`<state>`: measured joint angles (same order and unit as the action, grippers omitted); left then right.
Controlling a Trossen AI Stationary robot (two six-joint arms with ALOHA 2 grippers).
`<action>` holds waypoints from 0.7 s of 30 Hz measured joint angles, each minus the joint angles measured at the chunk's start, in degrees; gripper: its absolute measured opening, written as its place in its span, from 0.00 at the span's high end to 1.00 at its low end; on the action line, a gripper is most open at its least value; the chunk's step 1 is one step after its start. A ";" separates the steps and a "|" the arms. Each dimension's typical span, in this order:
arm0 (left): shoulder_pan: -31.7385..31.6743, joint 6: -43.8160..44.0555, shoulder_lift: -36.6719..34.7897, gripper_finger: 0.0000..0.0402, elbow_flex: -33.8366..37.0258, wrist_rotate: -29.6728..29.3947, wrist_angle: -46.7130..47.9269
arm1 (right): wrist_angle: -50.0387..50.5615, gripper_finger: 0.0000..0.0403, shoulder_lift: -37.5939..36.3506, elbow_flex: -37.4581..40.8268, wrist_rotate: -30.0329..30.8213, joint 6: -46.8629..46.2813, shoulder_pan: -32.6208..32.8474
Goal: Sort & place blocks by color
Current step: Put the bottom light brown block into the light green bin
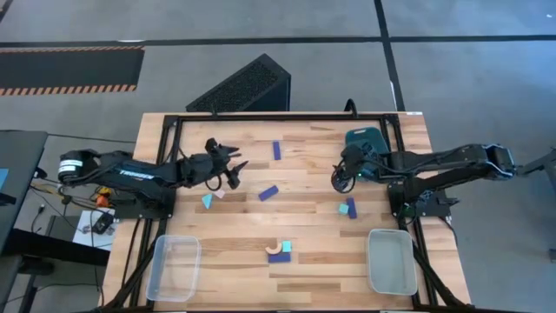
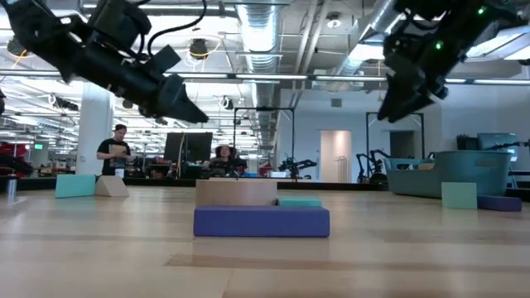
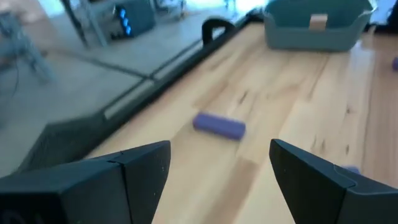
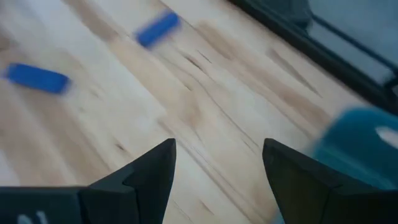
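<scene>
Above the table's [image 1: 304, 252] open middle, the left gripper [image 1: 236, 165] and right gripper [image 1: 339, 180] hang released and empty, blocks [image 1: 268, 193] scattered between them.

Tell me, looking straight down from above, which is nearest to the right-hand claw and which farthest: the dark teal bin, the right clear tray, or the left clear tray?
From the right gripper, in the high view:
1. Dark teal bin, just behind it near the table's far edge.
2. Right clear tray, at the near edge on the same side.
3. Left clear tray, across the table at the near left corner.
</scene>
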<state>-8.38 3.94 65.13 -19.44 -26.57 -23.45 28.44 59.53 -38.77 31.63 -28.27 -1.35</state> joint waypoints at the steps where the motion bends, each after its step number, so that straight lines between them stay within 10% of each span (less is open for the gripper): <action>1: 1.44 2.12 -1.14 0.34 -0.45 -2.08 3.86 | -0.43 0.34 0.00 -0.02 0.51 1.20 0.90; 10: 15.38 18.22 -3.88 0.34 -4.77 -4.73 25.85 | 0.57 0.34 -2.14 1.10 13.87 0.18 11.49; 21: 18.52 -2.78 11.10 0.34 -4.86 3.22 -10.09 | -30.42 0.34 -1.08 5.40 8.83 10.17 12.41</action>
<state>10.13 1.16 76.23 -24.29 -23.36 -33.55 -1.99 58.45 -33.37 40.47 -18.11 11.06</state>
